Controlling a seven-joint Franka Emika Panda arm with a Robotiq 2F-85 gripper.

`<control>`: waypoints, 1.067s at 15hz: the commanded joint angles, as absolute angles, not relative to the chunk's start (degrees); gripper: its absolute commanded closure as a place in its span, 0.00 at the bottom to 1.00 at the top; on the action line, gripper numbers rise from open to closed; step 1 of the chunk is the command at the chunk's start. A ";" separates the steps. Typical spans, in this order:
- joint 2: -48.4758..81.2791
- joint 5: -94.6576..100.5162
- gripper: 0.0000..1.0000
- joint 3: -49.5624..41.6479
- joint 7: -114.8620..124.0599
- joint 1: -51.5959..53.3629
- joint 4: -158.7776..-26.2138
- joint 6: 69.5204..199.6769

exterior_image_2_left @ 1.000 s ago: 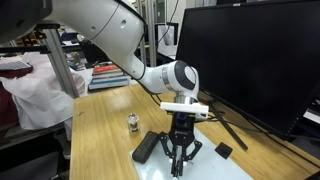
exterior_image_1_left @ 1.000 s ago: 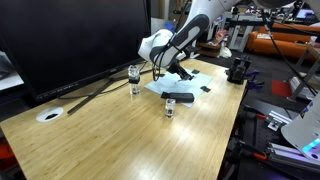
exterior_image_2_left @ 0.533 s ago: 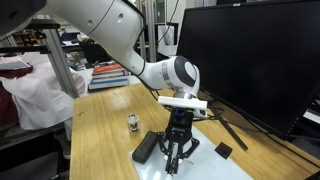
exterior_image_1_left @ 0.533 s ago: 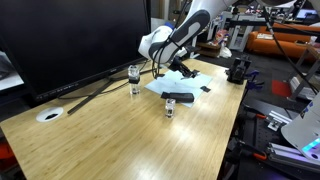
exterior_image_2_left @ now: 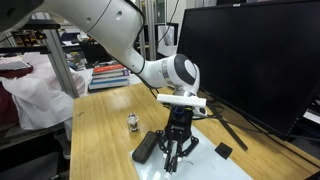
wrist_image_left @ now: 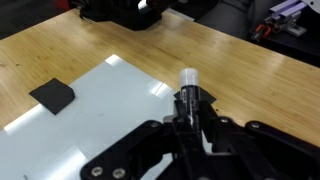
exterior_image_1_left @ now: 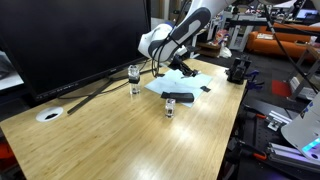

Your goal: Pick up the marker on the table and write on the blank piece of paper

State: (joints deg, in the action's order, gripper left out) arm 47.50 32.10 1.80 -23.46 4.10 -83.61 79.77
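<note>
Seemingly the claw (exterior_image_2_left: pixel 172 158), gripping the marker (wrist_image_left: pixel 188 82), has risen slightly over the paper (wrist_image_left: pixel 95 115).

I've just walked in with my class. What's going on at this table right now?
The robot arm's gripper is closed on a marker and points it down over the white sheet of paper on the wooden table. A short dark stroke shows on the paper, with small black squares and a black eraser lying on it. Whether the tip touches the paper cannot be told.
</note>
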 commanded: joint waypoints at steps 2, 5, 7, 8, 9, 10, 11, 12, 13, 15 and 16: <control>46.87 31.61 0.95 1.62 -20.99 4.26 -83.46 76.48; 46.91 31.44 0.95 1.92 -20.59 3.97 -83.38 76.29; 47.23 31.40 0.95 1.98 -20.98 3.87 -83.17 75.99; 47.42 31.38 0.95 1.99 -21.00 3.77 -83.04 76.12; 47.54 31.70 0.95 2.08 -21.13 3.62 -83.05 77.29; 47.90 32.05 0.95 1.88 -20.58 3.73 -82.69 77.86; 48.14 32.06 0.95 1.92 -20.69 3.65 -82.37 78.38; 48.59 32.00 0.95 1.95 -20.87 3.55 -81.73 78.98; 49.02 31.99 0.95 1.94 -21.03 3.52 -81.16 79.73; 50.45 32.13 0.95 1.68 -21.46 3.56 -79.55 80.58; 51.07 32.12 0.95 1.57 -21.61 3.57 -78.88 80.87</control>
State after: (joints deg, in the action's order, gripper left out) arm 49.28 32.18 1.76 -21.12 3.87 -81.54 80.26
